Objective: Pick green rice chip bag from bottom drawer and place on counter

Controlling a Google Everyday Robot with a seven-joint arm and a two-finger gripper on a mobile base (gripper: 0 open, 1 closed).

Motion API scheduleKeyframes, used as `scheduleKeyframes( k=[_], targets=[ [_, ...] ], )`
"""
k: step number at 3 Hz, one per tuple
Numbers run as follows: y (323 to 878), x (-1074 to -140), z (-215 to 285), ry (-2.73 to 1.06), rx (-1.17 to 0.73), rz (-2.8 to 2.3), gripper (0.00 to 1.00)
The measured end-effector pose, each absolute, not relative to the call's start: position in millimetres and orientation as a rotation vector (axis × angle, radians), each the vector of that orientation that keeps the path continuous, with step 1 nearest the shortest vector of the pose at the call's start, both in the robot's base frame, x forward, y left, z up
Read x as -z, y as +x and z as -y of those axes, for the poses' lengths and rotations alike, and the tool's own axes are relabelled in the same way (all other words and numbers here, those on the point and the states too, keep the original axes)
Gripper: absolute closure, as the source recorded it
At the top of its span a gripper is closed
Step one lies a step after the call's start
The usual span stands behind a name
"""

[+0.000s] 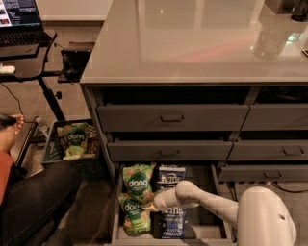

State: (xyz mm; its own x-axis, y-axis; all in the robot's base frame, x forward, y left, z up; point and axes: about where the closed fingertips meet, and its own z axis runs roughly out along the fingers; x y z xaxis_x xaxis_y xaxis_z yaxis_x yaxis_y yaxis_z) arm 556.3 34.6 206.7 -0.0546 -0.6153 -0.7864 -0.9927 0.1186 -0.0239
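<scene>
The bottom drawer [116, 217] is pulled out under the counter [192, 43]. Two green rice chip bags lie in its left half, one at the back [139, 182] and one at the front [132, 217]. Blue-and-white Kettle bags [172, 224] lie to their right. My gripper [148, 206] reaches down into the drawer from the right, with its tip at the seam between the two green bags, touching or just above them. My white arm [211, 204] crosses over the Kettle bags.
Two upper drawers [171, 118] stand slightly open above the bottom one. A floor tray [50, 154] at the left holds another green bag [75, 140]. A seated person [29, 202] and a black desk with a laptop [19, 14] are at the left.
</scene>
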Motion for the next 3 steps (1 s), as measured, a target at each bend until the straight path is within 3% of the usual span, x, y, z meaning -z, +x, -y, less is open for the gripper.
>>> scheduleKeyframes(
  k=[3],
  targets=[
    [486,-355,-25,-1.568,-0.776,-1.467,1.00]
  ],
)
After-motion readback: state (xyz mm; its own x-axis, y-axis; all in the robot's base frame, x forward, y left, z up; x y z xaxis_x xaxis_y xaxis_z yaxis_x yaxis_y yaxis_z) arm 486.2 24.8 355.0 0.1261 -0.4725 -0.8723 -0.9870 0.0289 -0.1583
